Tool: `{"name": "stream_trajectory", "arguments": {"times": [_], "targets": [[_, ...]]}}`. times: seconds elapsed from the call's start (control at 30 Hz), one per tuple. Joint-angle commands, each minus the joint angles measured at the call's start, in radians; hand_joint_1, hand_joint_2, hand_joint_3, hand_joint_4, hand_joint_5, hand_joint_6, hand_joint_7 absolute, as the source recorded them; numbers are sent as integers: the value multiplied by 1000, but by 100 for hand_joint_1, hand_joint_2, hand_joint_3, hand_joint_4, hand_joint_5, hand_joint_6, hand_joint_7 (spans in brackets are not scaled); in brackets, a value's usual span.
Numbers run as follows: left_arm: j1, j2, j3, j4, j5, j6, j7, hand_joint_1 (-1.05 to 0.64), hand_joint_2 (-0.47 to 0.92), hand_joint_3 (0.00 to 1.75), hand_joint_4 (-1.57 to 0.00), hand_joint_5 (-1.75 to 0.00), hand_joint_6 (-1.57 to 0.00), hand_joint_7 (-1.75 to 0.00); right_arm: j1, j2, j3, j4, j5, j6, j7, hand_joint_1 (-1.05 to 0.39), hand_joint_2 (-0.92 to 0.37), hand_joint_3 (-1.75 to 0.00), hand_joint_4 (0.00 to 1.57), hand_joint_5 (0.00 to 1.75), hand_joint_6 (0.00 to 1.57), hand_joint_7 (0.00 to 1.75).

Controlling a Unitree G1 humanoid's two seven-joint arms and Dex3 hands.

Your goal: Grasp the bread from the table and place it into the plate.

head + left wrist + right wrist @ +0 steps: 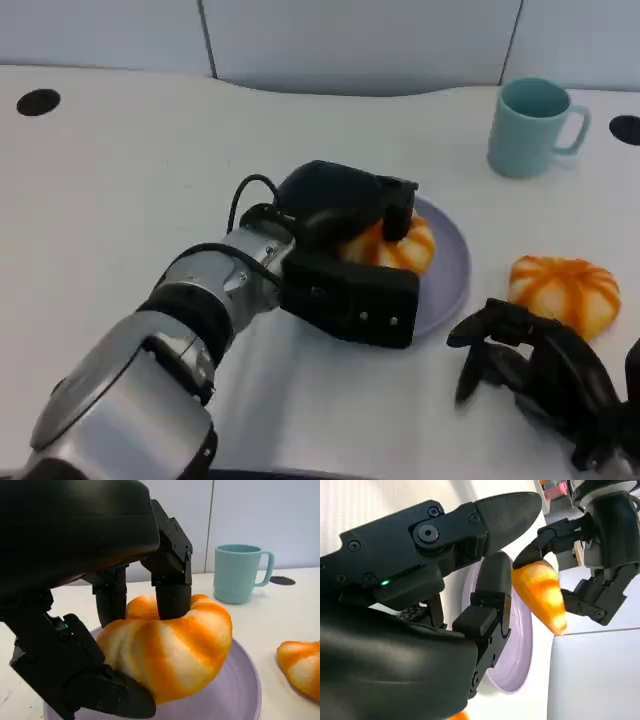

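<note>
A white counter (120, 170) spreads out in front of me, backed by pale wall panels. Nearest to me on my right, my right robot hand (545, 375) hovers low over the counter with its fingers curled loosely and apart, holding nothing. Just beyond it, close to its fingertips but apart from them, lies a second bread (565, 290) on the bare counter. My left robot hand (350, 255) reaches in from the lower left and grips the bread (395, 248) over the plate (450, 270): fingers press down on its top and the thumb side closes from below, as my left wrist view shows (172, 600). From that view the held bread sits right above the plate's floor; I cannot tell whether it touches. I count two breads, one plate and one mug (530, 127). The bread is a rounded, puffy bun with glossy orange stripes running over a cream-white body, ridged like a small pumpkin. The plate is pale lilac, round with a raised rim. Farthest away, the light teal mug stands upright near the counter's back edge, handle turned to the right.
</note>
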Motion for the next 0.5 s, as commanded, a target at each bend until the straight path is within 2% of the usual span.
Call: {"name": "stream_trajectory", "arguments": {"times": [0.03, 0.07, 0.1, 0.17, 0.2, 0.3, 0.33, 0.4, 0.5], "targets": [[-31, 19, -4, -5, 3, 4, -36, -68, 92, 5, -36, -128, -40, -99, 30, -3, 3, 19, -6, 22, -2, -53, -92, -11, 64, 159, 71, 110], [-33, 20, -8, -6, 8, 7, -39, -72, 92, 7, -32, -108, -43, -72, 30, -3, 2, 20, -4, 24, -1, -53, -92, -11, 64, 159, 71, 110], [-35, 19, -11, -7, 11, 10, -42, -73, 92, 7, -30, -94, -45, -55, 30, -3, 1, 20, -2, 28, 0, -53, -92, -11, 64, 159, 71, 110], [-36, 19, -15, -8, 14, 16, -46, -74, 92, 8, -23, -74, -46, -29, 29, -2, 0, 19, 1, 34, 1, -54, -92, -10, 64, 158, 71, 109], [-37, 18, -16, -8, 14, 18, -47, -75, 92, 8, -18, -71, -46, -22, 29, -2, 0, 19, 1, 34, 0, -54, -92, -10, 64, 159, 71, 109], [-38, 19, -21, -10, 17, 25, -50, -78, 92, 8, -4, -70, -41, -9, 31, -3, 3, 20, -6, 30, -10, -53, -92, -10, 64, 158, 71, 109], [-39, 19, -23, -10, 18, 28, -50, -78, 92, 7, -2, -70, -39, -7, 32, -3, 5, 15, -8, 32, -15, -53, -92, -10, 64, 158, 71, 109], [-40, 18, -26, -12, 19, 35, -49, -81, 92, 7, 0, -58, -34, -3, 34, -4, 8, 11, -9, 31, -16, -53, -92, -10, 64, 158, 71, 109], [-42, 19, -32, -13, 24, 45, -51, -83, 92, 7, 0, -55, -33, -2, 31, -4, 8, 19, -8, 18, -13, -55, -92, -10, 64, 159, 71, 109]]}}
